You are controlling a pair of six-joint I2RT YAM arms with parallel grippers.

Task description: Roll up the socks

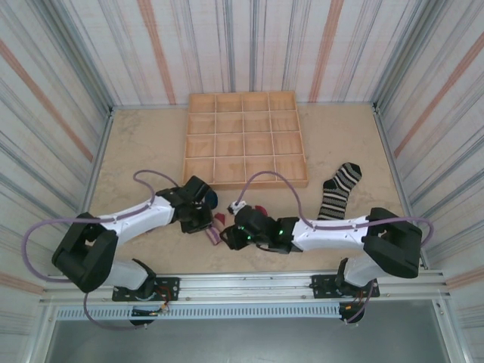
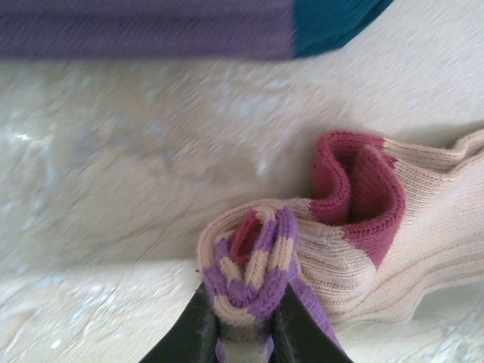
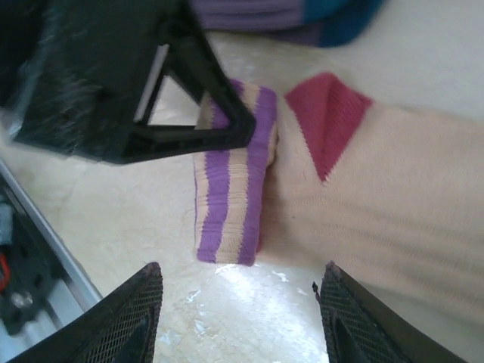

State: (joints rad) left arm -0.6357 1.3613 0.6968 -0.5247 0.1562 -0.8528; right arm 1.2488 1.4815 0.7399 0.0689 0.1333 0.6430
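The peach sock [image 2: 423, 219] with its dark-red heel lies partly rolled on the table. My left gripper [image 2: 246, 333] is shut on its purple-and-peach striped cuff [image 2: 261, 265], pinched between both fingers. My right gripper [image 3: 240, 283] stands open just short of that cuff [image 3: 231, 189], with bare table between its fingers. The peach sock [image 3: 386, 197] spreads to the right there. The purple sock [image 2: 144, 30] with a teal toe [image 2: 333, 19] lies just beyond. In the top view both grippers, left [image 1: 203, 221] and right [image 1: 231, 231], meet at the table's front centre. The black-and-white striped sock [image 1: 340, 190] lies flat at the right.
A wooden tray [image 1: 246, 140] divided into several compartments sits at the back centre. Striped walls enclose the table on three sides. A metal rail [image 1: 249, 283] runs along the near edge. Open tabletop lies at the left and far right.
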